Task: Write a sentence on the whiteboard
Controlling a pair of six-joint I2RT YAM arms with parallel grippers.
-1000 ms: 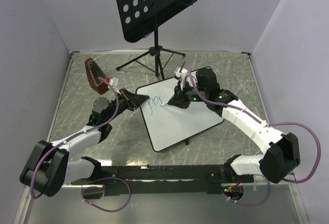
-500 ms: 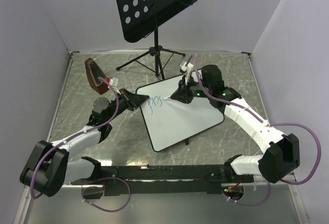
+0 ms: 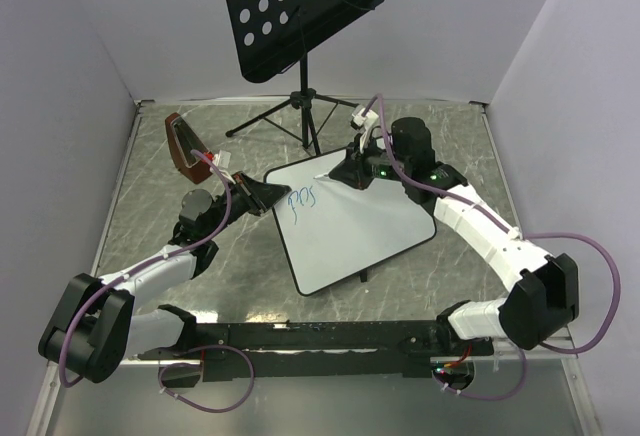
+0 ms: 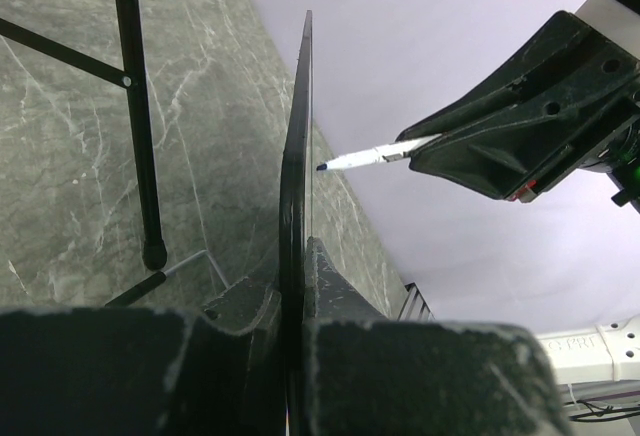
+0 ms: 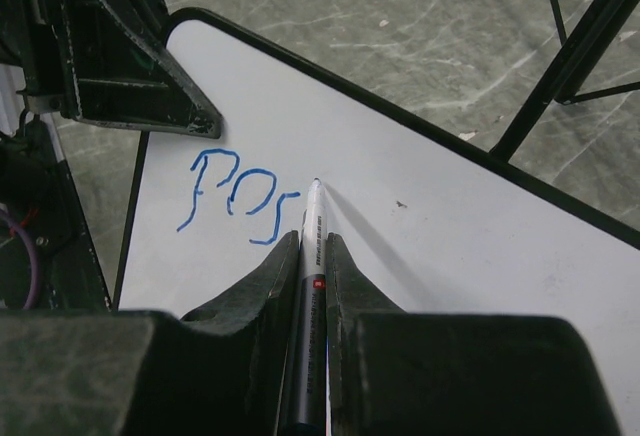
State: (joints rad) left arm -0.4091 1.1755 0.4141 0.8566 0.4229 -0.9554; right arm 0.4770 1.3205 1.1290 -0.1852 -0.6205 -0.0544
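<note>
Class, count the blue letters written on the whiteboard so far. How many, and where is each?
3, in a row on the whiteboard: a "P" nearest the left arm's fingers, an "o" beside it, an "s" next to the marker tip. None seems hidden.

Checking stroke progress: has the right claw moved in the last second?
Yes. In the top view the right claw has pulled away from the blue letters, toward the music stand's tripod.

- I work over a grey-green marbled table (image 3: 150, 218) veined with white.
- Plain white walls (image 3: 500, 26) close around me on three sides.
- A black perforated music stand (image 3: 290, 6) stands on its tripod (image 3: 262, 116) at the far edge.
- The light is soft and even.
</note>
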